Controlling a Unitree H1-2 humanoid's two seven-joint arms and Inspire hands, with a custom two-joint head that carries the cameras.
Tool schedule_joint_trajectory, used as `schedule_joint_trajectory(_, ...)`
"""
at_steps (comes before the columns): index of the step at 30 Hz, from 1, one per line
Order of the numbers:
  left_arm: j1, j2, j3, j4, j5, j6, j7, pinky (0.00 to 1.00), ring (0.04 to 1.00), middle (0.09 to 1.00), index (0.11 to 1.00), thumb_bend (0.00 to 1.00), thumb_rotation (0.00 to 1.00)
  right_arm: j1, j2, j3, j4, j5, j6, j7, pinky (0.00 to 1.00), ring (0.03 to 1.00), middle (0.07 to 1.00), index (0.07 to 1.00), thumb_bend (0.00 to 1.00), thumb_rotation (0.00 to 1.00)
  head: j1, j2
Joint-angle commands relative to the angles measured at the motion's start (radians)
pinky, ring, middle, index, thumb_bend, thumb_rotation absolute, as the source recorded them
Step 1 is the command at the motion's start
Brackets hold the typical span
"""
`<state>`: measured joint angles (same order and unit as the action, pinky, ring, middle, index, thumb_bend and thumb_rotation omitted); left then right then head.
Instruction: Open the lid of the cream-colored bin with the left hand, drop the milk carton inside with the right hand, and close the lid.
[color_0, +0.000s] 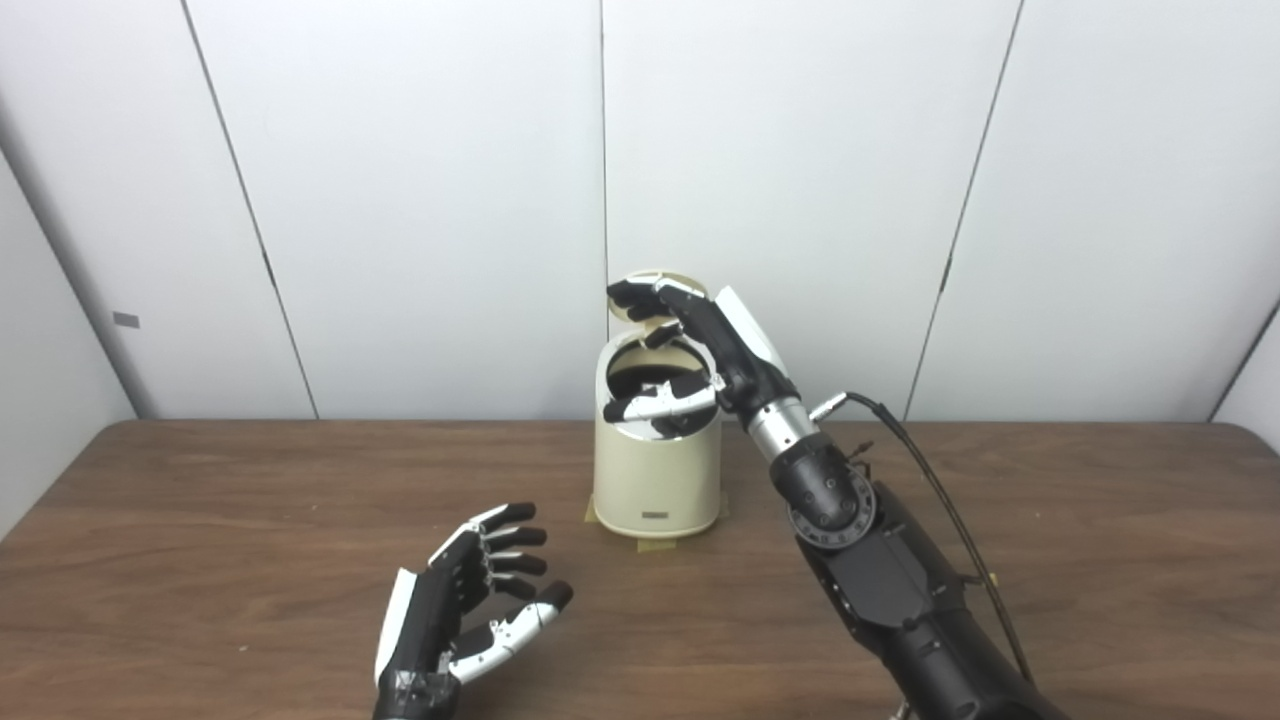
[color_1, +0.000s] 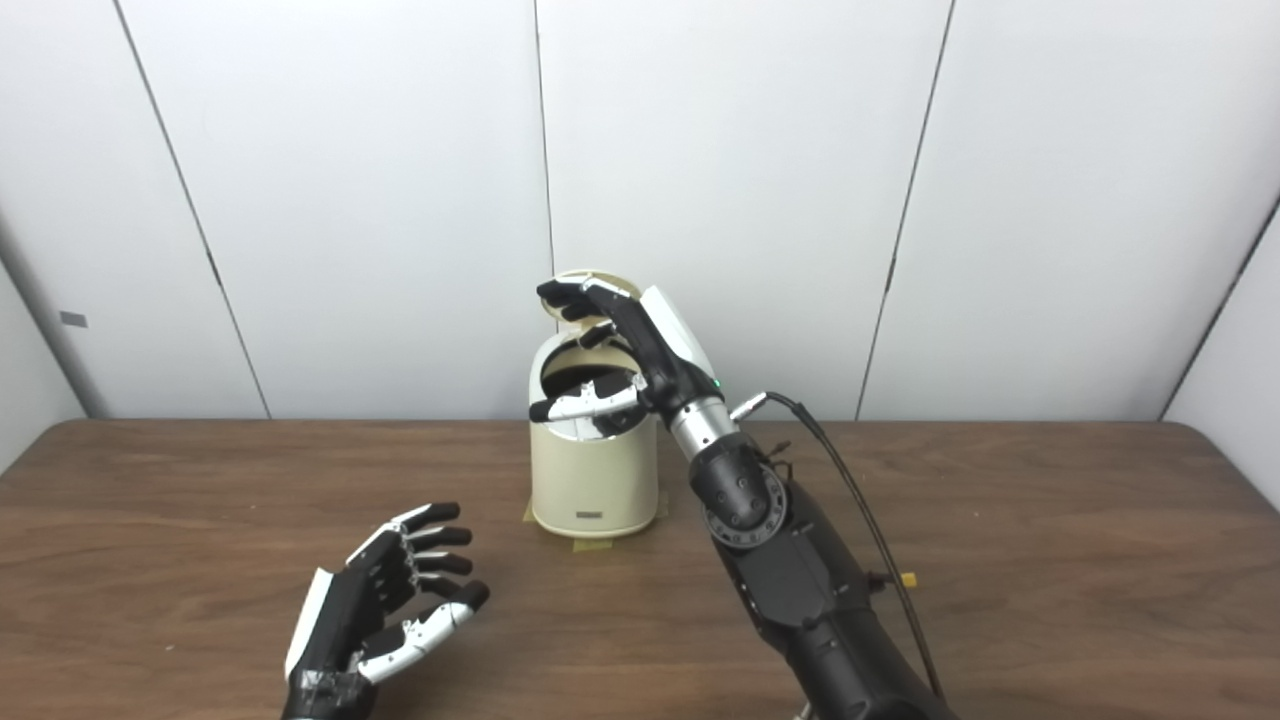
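Right robot hand (color_0: 700, 345) over open bin (color_0: 656, 480)

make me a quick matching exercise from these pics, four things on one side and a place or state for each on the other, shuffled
Things:
1. left hand
2. right hand
3. lid
4. cream-colored bin

Places or states:
A. standing on tape patches on the table
B. raised upright at the back of the bin
C. open, low over the near table, holding nothing
D. over the bin's opening, fingers spread, no carton visible in it

Pairs: 1-C, 2-D, 3-B, 4-A
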<state>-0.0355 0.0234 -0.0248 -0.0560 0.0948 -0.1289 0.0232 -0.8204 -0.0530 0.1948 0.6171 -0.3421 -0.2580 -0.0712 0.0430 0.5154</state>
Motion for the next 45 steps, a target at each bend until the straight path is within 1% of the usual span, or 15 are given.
schedule_joint_trajectory(1, -0.021, 0.013, 0.000, 0.005, 0.005, -0.022, -0.005, 0.53, 0.613, 0.691, 0.755, 0.69, 0.12, -0.035, -0.008, -0.011, -0.057, 0.012, 0.000, 0.007, 0.62, 0.764, 0.843, 0.789, 0.85, 0.07, 0.000, 0.000)
schedule_joint_trajectory(7, -0.021, 0.018, 0.000, 0.006, -0.001, -0.020, -0.009, 0.54, 0.618, 0.692, 0.754, 0.69, 0.12, 0.025, -0.021, -0.032, -0.187, 0.040, 0.020, 0.043, 0.61, 0.765, 0.862, 0.794, 0.82, 0.06, -0.002, 0.000)
schedule_joint_trajectory(11, -0.020, 0.021, 0.001, 0.005, -0.005, -0.014, -0.011, 0.54, 0.618, 0.694, 0.757, 0.69, 0.12, 0.083, -0.027, -0.052, -0.307, 0.055, 0.029, 0.053, 0.56, 0.723, 0.842, 0.771, 0.80, 0.09, -0.004, -0.001)
schedule_joint_trajectory(13, -0.021, 0.023, 0.002, 0.006, -0.009, -0.011, -0.013, 0.54, 0.618, 0.693, 0.756, 0.69, 0.11, 0.114, -0.026, -0.068, -0.366, 0.093, 0.025, 0.066, 0.48, 0.643, 0.797, 0.726, 0.81, 0.06, -0.005, -0.001)
schedule_joint_trajectory(16, -0.022, 0.027, 0.004, 0.011, -0.012, -0.015, -0.017, 0.54, 0.620, 0.693, 0.756, 0.68, 0.11, 0.155, -0.025, -0.087, -0.428, 0.159, 0.011, 0.092, 0.41, 0.552, 0.744, 0.693, 0.81, 0.02, -0.007, 0.000)
schedule_joint_trajectory(20, -0.024, 0.029, 0.007, 0.016, -0.017, -0.021, -0.025, 0.53, 0.617, 0.695, 0.757, 0.68, 0.11, 0.257, -0.041, -0.103, -0.594, 0.246, 0.043, 0.140, 0.30, 0.415, 0.634, 0.670, 0.77, 0.04, -0.007, 0.000)
schedule_joint_trajectory(23, -0.026, 0.030, 0.009, 0.023, -0.019, -0.026, -0.027, 0.53, 0.614, 0.695, 0.756, 0.68, 0.10, 0.328, -0.037, -0.124, -0.685, 0.321, 0.056, 0.156, 0.29, 0.412, 0.582, 0.635, 0.74, 0.05, -0.006, -0.005)
schedule_joint_trajectory(26, -0.029, 0.032, 0.011, 0.033, -0.018, -0.034, -0.028, 0.53, 0.614, 0.695, 0.757, 0.67, 0.11, 0.420, -0.044, -0.152, -0.772, 0.365, 0.090, 0.157, 0.29, 0.410, 0.558, 0.627, 0.69, 0.10, -0.006, -0.015)
schedule_joint_trajectory(29, -0.031, 0.035, 0.015, 0.040, -0.023, -0.041, -0.030, 0.53, 0.617, 0.697, 0.756, 0.69, 0.11, 0.512, -0.069, -0.176, -0.819, 0.389, 0.132, 0.168, 0.37, 0.488, 0.628, 0.717, 0.64, 0.21, -0.005, -0.019)
schedule_joint_trajectory(31, -0.032, 0.040, 0.014, 0.038, -0.019, -0.043, -0.032, 0.53, 0.617, 0.698, 0.758, 0.68, 0.12, 0.563, -0.075, -0.189, -0.829, 0.411, 0.156, 0.173, 0.48, 0.611, 0.726, 0.783, 0.69, 0.25, -0.003, -0.022)
schedule_joint_trajectory(35, -0.032, 0.048, 0.018, 0.032, -0.025, -0.051, -0.038, 0.54, 0.622, 0.698, 0.760, 0.68, 0.12, 0.629, -0.091, -0.203, -0.792, 0.420, 0.127, 0.182, 0.60, 0.758, 0.838, 0.848, 0.73, 0.33, 0.003, -0.030)
schedule_joint_trajectory(38, -0.032, 0.060, 0.015, 0.011, -0.023, -0.053, -0.044, 0.57, 0.657, 0.720, 0.765, 0.68, 0.16, 0.653, -0.098, -0.215, -0.753, 0.463, 0.110, 0.201, 0.66, 0.813, 0.894, 0.891, 0.75, 0.38, 0.009, -0.031)
schedule_joint_trajectory(41, -0.048, 0.072, 0.015, -0.028, -0.026, -0.025, -0.053, 0.65, 0.737, 0.784, 0.792, 0.68, 0.17, 0.664, -0.096, -0.221, -0.730, 0.490, 0.115, 0.212, 0.71, 0.849, 0.923, 0.904, 0.79, 0.39, 0.010, -0.035)
schedule_joint_trajectory(42, -0.062, 0.080, 0.013, -0.041, -0.012, -0.008, -0.054, 0.67, 0.763, 0.805, 0.806, 0.69, 0.19, 0.665, -0.097, -0.220, -0.727, 0.489, 0.113, 0.214, 0.71, 0.850, 0.926, 0.905, 0.80, 0.39, 0.012, -0.039)
schedule_joint_trajectory(45, -0.144, 0.117, 0.008, -0.077, 0.051, 0.049, -0.062, 0.68, 0.792, 0.836, 0.836, 0.74, 0.26, 0.666, -0.100, -0.218, -0.726, 0.488, 0.115, 0.219, 0.73, 0.861, 0.928, 0.906, 0.79, 0.39, 0.013, -0.047)
